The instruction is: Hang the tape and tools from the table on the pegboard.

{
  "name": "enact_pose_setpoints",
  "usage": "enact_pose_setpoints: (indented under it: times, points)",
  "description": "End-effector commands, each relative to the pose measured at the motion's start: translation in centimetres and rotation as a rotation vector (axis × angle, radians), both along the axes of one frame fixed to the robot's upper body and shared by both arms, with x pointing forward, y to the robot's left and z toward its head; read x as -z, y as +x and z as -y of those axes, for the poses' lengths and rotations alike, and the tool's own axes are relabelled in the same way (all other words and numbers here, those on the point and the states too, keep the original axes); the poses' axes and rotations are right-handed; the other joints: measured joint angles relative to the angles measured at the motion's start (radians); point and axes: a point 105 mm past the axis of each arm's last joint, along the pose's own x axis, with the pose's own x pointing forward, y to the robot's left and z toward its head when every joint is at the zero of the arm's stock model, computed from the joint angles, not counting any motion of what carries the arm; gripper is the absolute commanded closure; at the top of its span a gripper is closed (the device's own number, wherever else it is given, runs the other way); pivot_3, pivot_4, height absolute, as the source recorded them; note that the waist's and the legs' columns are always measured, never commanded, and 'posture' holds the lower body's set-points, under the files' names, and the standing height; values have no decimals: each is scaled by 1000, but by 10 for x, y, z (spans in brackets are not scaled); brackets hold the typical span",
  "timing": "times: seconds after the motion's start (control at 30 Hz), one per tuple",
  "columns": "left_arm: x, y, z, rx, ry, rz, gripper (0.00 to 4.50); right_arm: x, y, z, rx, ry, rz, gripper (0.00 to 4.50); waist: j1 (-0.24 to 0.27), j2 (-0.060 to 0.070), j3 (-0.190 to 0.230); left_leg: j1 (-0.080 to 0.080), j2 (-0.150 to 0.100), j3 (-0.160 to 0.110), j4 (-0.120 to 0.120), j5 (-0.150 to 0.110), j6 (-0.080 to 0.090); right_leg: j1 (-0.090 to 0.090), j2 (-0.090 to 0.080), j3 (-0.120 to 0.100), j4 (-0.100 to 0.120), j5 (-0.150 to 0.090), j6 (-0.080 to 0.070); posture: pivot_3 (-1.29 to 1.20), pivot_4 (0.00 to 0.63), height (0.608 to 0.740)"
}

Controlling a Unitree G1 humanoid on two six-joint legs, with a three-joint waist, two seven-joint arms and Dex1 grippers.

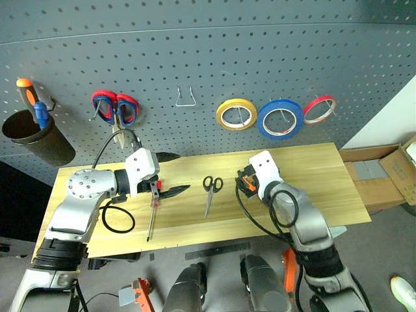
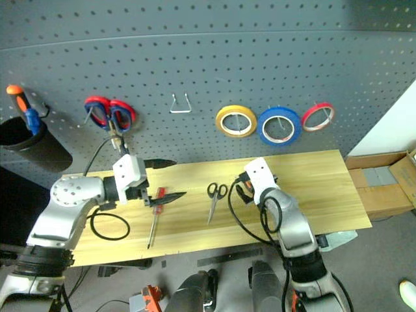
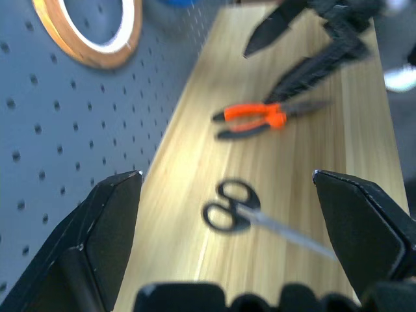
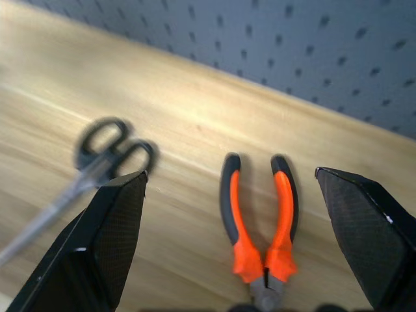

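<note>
Right tool (image 4: 231, 195), fingers spread wide, hovers over the long-nose pliers (image 4: 259, 221) lying on the table (image 1: 312, 175) directly between them. A sound grasp would close across both orange handles together. Left tool (image 3: 227, 188) likewise spread, holding nothing.

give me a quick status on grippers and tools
Left gripper open, empty. Right gripper open over the pliers. Blue tape hung on the pegboard; scissors and screwdriver on the table. Nothing blocking.
</note>
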Motion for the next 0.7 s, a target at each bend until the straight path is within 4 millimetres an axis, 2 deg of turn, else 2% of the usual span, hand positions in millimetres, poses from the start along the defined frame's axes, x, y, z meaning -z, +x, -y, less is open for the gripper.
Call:
enact_pose_setpoints:
  times: [0.03,0.43,0.7]
  points:
    - [-6,-1,1,23,21,37,0,11,9,2,16,-18,-22,41,-1,0,0,0,0,1,0,0,0,0,0,0,0,0,0,-189,237,740]
    - [-1,-5,1,28,31,21,0,38,22,12,50,3,-131,41,-18,0,0,-1,4,9,-2,0,0,-2,0,2,1,0,0,-170,238,740]
    - [0,-5,1,27,32,22,0,46,32,8,12,-37,-150,41,-27,0,0,-1,4,11,-1,0,0,-2,0,2,2,1,-1,-171,232,740]
